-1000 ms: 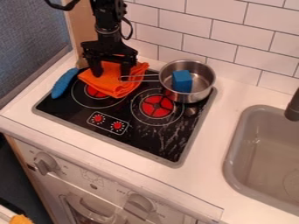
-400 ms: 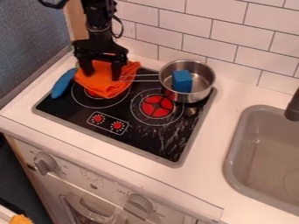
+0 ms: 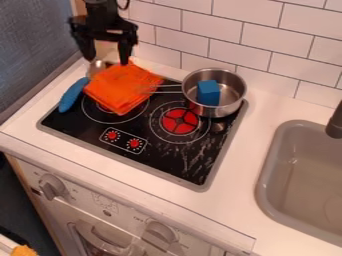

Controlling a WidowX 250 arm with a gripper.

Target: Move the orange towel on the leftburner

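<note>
Orange towel (image 3: 123, 88): one, near jaws.
Blue-handled utensil (image 3: 73, 95): one, near jaws.
Steel pot (image 3: 231, 89): one, right of jaws.
Blue block (image 3: 208, 93): one, right of jaws.
Red knobs (image 3: 134, 143): two, well apart from jaws.
Sink (image 3: 269, 172): one, far right of jaws.

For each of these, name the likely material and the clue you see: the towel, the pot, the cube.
Orange towel: probably woven cloth, matte; it lies in soft folds.
Pot: metal, likely steel, shiny; its wall shows bright reflections.
Blue cube: matte; perhaps foam, wood or plastic, unclear.

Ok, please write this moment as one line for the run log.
towel on left burner | gripper open, near towel's back edge | cube in pot
</note>
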